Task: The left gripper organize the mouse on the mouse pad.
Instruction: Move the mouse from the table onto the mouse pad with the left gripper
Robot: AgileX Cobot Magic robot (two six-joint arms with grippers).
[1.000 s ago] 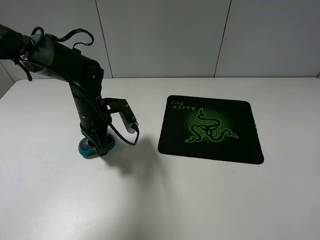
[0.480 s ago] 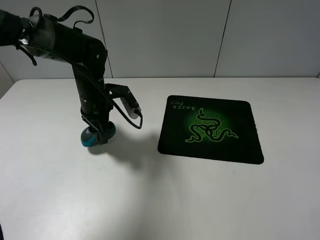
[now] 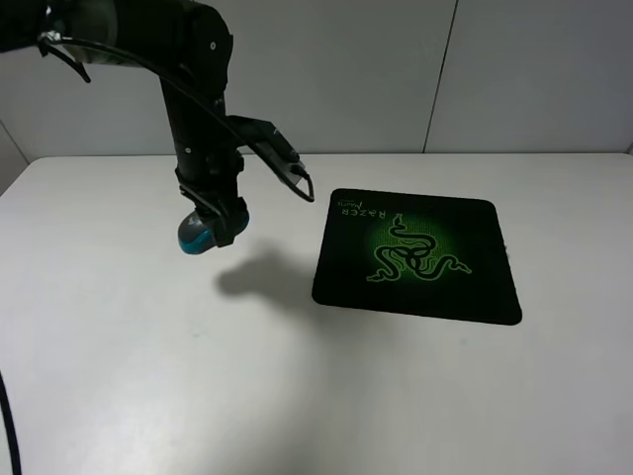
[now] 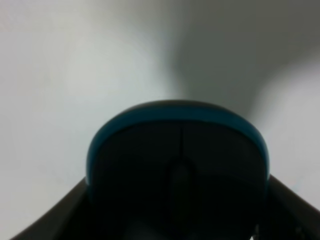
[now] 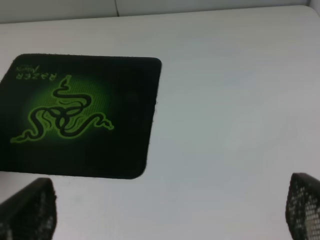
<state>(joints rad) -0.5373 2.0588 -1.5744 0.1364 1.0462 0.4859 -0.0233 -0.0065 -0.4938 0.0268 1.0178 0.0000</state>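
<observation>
My left gripper [image 3: 212,224] hangs above the table, left of the mouse pad [image 3: 415,252], and is shut on the mouse [image 3: 195,237]. The mouse has a dark grey top and a teal-blue rim, and it is lifted clear of the surface with its shadow below it to the right. In the left wrist view the mouse [image 4: 177,160] fills the lower half, with a dark finger [image 4: 50,222] on each side. The mouse pad [image 5: 80,115] is black with a green snake logo. My right gripper [image 5: 165,205] is open above bare table near the pad's corner.
The white table [image 3: 297,396] carries only the pad. A pale panelled wall [image 3: 396,69] stands behind its far edge. A small silver-grey box with a black cable [image 3: 282,158] juts from the left arm toward the pad.
My left gripper has lifted the mouse off the table and carried it up and a little right, toward the pad. The mouse pad has not moved.
</observation>
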